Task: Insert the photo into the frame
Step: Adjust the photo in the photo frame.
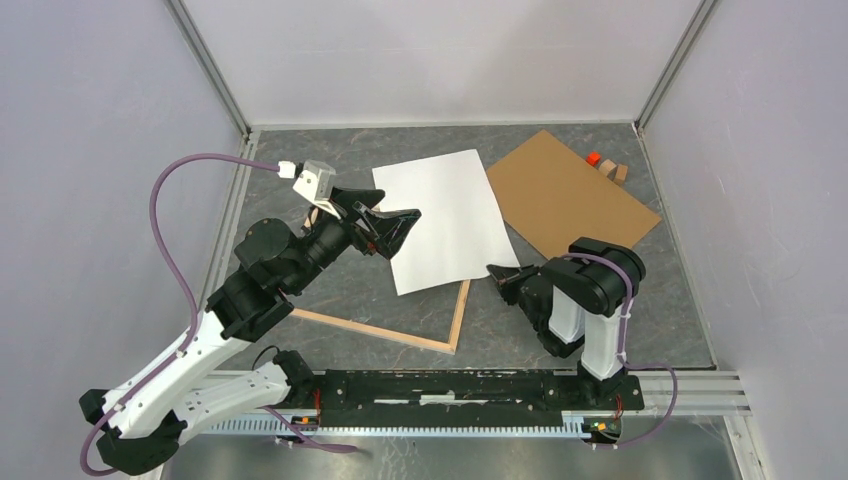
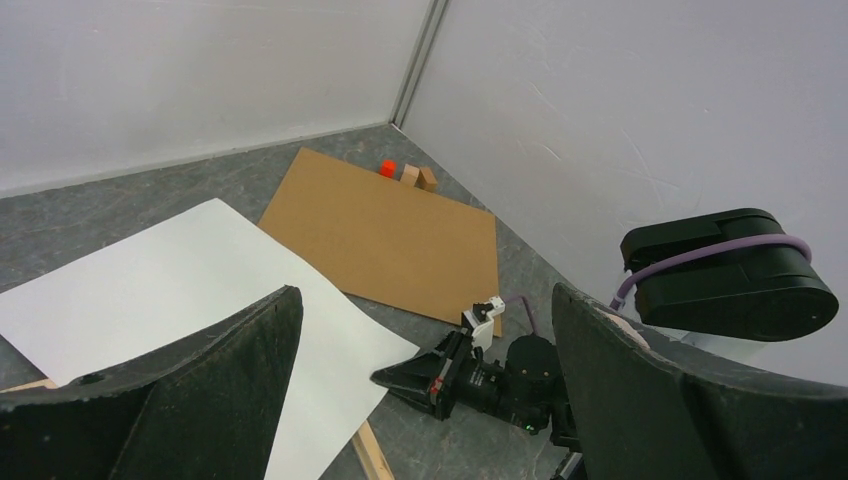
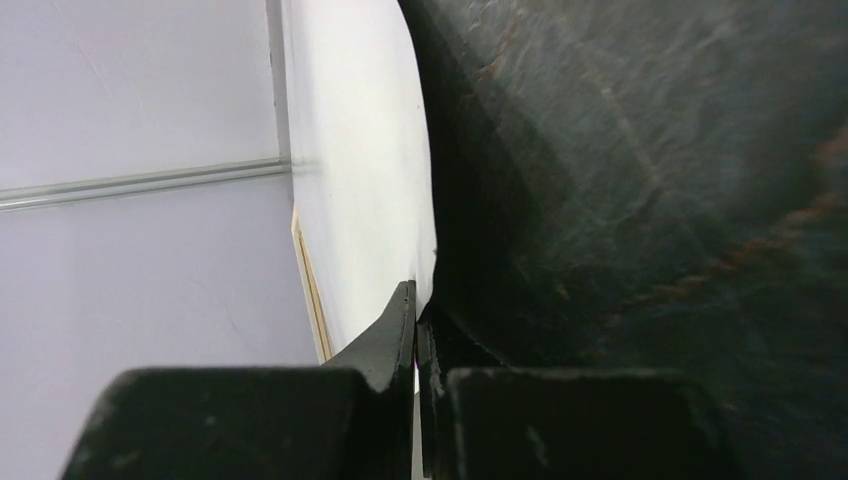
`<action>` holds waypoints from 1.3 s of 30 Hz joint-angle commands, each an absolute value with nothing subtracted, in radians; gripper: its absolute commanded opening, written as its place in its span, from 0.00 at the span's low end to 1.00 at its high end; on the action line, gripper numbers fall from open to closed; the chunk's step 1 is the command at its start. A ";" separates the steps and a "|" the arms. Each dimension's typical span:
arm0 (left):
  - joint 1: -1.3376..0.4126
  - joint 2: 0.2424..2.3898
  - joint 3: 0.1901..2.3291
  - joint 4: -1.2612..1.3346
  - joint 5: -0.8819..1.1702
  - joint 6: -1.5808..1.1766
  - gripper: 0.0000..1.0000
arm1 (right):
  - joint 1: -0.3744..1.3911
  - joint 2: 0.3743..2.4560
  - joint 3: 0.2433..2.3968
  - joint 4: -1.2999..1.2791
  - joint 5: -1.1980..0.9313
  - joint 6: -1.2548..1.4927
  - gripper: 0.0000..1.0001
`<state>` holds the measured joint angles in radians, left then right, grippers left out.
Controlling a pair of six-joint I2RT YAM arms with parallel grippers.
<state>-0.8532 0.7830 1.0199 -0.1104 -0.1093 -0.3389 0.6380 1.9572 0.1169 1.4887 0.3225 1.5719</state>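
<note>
Photo (image 1: 445, 215) lies white side up, hiding much of the frame (image 1: 380, 333); right fingers (image 3: 390, 340) pinch its edge, left fingers (image 2: 200, 390) apart.

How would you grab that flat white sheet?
Pinch the photo by its thin near-right edge, coming in low from the right: it lies flat, partly over the frame, so only the edge offers a grip. The right gripper is shut there.

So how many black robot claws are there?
2: the left gripper, open over the white rectangular photo; the right gripper, shut on its near right corner.
</note>
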 commanded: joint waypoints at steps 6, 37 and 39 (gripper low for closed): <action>-0.850 0.787 1.054 -0.094 -0.109 -0.328 1.00 | 0.476 1.802 0.077 1.588 -0.119 1.585 0.00; -0.850 0.824 1.057 -0.097 -0.077 -0.353 1.00 | 0.215 1.660 0.872 -0.300 -0.651 0.234 0.03; -0.849 0.823 1.058 -0.098 -0.075 -0.353 1.00 | 0.218 1.656 0.884 -0.281 -0.654 0.251 0.03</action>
